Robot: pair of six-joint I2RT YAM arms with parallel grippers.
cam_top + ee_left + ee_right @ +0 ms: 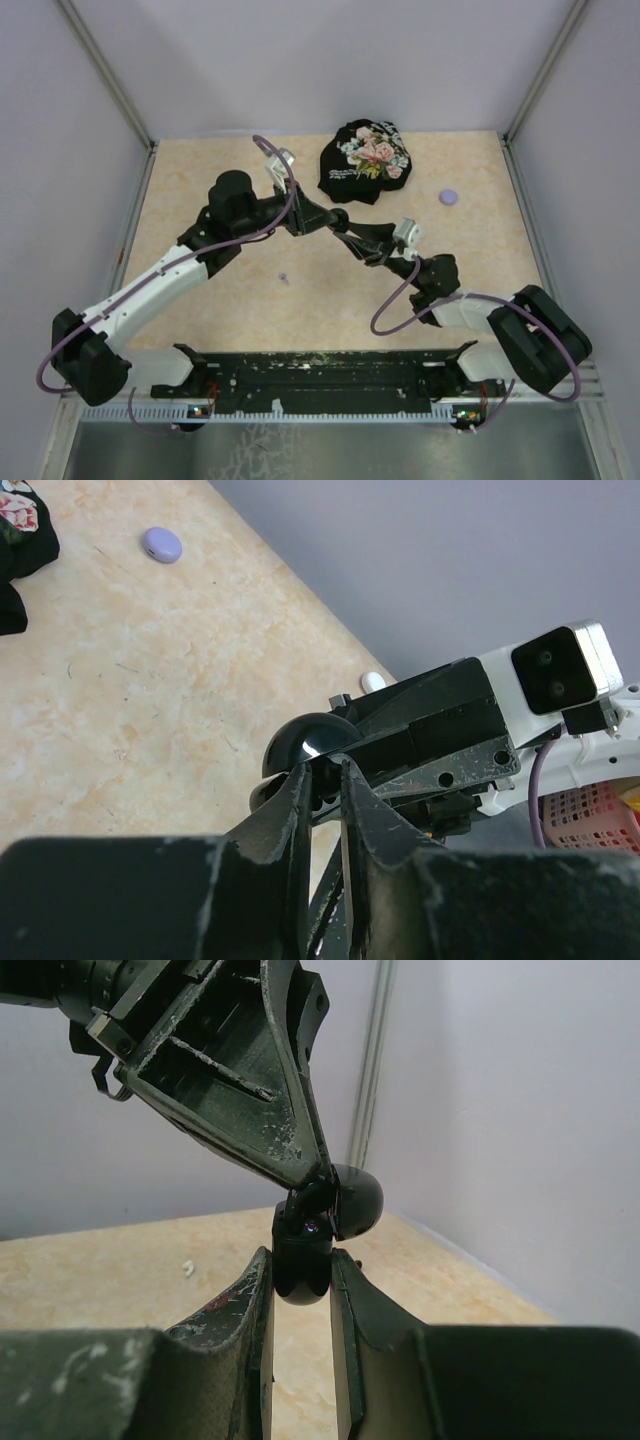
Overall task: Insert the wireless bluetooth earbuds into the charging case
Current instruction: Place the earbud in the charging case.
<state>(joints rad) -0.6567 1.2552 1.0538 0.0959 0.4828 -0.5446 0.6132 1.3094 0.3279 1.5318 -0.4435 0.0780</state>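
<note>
My right gripper (301, 1272) is shut on the base of a glossy black charging case (300, 1260), held above the table with its domed lid (356, 1204) open. My left gripper (322, 772) comes in from above, jaws nearly closed on a small black earbud (306, 1203) at the case's opening. In the top view the two grippers, left (330, 217) and right (352, 234), meet over the table's middle. A tiny lavender earbud (284, 279) lies on the table in front of them. A white earbud (187, 1269) lies further off, also seen in the left wrist view (373, 681).
A black floral cloth (365, 160) lies at the back centre. A lavender puck (449, 197) sits to its right, also in the left wrist view (162, 544). Grey walls enclose the table (200, 200) on three sides. A small dark speck (357, 1263) lies behind my right finger.
</note>
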